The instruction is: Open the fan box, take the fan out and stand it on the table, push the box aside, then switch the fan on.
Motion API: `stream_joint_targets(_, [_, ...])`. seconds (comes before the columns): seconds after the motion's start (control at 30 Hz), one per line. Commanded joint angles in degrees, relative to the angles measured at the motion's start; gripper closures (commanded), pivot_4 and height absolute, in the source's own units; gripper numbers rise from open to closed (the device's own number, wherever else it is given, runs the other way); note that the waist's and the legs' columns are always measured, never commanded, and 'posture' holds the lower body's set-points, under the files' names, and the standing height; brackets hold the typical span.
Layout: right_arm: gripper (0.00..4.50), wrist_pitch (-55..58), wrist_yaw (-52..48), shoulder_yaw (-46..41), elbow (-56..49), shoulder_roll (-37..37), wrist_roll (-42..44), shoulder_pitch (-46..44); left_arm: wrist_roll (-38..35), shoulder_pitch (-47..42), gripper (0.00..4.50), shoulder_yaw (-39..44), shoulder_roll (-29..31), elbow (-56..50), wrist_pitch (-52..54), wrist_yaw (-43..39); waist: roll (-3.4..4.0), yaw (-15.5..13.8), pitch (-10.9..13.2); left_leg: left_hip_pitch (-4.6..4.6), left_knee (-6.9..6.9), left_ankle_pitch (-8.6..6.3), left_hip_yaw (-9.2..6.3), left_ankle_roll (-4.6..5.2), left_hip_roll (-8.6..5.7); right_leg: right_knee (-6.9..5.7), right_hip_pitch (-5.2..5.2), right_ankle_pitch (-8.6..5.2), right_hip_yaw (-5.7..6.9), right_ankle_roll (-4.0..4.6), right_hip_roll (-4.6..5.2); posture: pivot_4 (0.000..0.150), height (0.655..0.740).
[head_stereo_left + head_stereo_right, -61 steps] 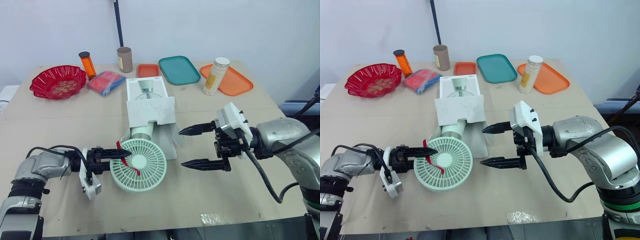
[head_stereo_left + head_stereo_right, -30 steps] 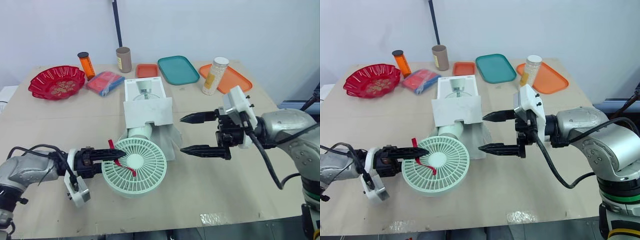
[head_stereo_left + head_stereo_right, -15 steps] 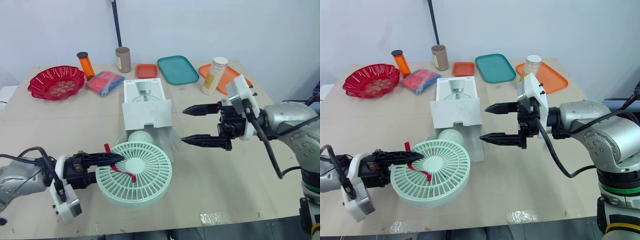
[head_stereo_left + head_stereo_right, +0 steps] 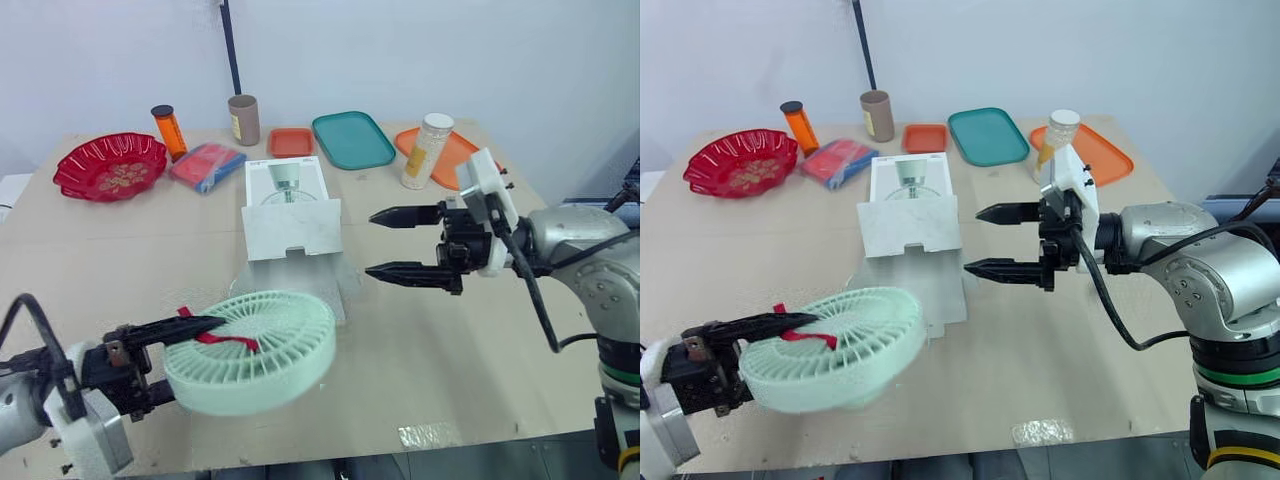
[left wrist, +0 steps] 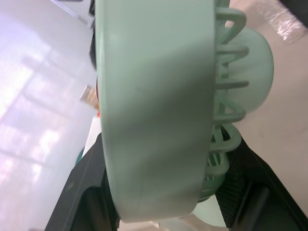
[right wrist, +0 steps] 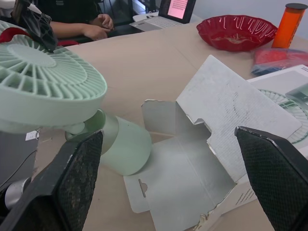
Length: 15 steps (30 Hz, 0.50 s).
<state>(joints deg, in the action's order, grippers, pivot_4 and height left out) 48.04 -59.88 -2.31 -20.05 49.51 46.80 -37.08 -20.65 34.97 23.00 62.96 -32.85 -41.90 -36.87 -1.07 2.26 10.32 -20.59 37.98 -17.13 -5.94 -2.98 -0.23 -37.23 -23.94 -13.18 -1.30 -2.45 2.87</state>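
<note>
Fan point(image 4: 250, 350): mint green, out of the box, at the near left of the table point(image 4: 450, 340). The head is tipped almost flat with the grille facing up, and a red ribbon point(image 4: 220, 340) lies across the grille. In the right wrist view the round foot point(image 6: 120, 144) hangs under the head, just beside the box's torn lower flap. Whether the foot touches the tabletop cannot be told.

Left gripper point(image 4: 200, 333): clamped on the fan head at its left edge. One black finger lies over the grille by the ribbon. In the left wrist view the fingers point(image 5: 82, 192) sit on either side of the thick rim.

Fan box point(image 4: 292, 215): white, lying flat mid-table, just beyond the fan. Its near end is open and the top flap is folded back.

Right gripper point(image 4: 372, 242): spread wide and holding nothing, hovering just right of the box's open end. The fingertips point left toward the box, one above the other.

Far edge of the table, left to right:
- red bowl point(image 4: 110, 167)
- orange bottle point(image 4: 168, 126)
- red-and-blue packet point(image 4: 207, 165)
- cardboard tube point(image 4: 243, 119)
- small orange tray point(image 4: 292, 142)
- teal tray point(image 4: 353, 139)
- large orange tray point(image 4: 455, 155), with a jar point(image 4: 424, 150) of pale grains upright on its left end

A scrap of clear wrap point(image 4: 418, 436) lies at the near edge, right of centre.

The right wrist view shows a person's hands point(image 6: 96, 26) resting beyond the table, near a laptop point(image 6: 175, 9).
</note>
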Motion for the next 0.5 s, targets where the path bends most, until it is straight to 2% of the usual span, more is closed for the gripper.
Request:
stream_joint_targets(0.03, [0.0,-0.8,-0.9,-0.7,-0.7,-0.3,0.5,-1.1,-4.3,4.4,2.47,6.9,-3.9,-5.0,4.6,-3.5,0.0,0.0,0.0,0.0,0.0,0.0,0.0,0.0,0.0,0.03,0.0,0.0,-0.01,0.0,0.0,0.15,0.74])
stream_joint_targets(0.2, [0.0,-0.6,-1.3,-0.4,-1.1,-0.9,0.5,-1.0,-5.9,6.5,2.47,11.3,-9.4,-7.8,12.2,-6.0,-0.01,-0.1,0.0,0.07,0.02,0.0,-0.01,0.01,0.0,0.03,0.09,0.0,-0.01,0.0,-0.02,0.15,0.74])
stream_joint_targets(0.5, [0.0,-0.6,-4.4,0.2,-2.5,-1.3,1.5,-0.1,-13.7,12.0,2.47,26.1,-20.2,-14.7,32.3,-2.8,-0.04,0.1,0.0,0.1,0.03,-0.05,-0.01,0.08,0.04,0.08,0.11,0.0,-0.03,0.01,-0.07,0.15,0.74])
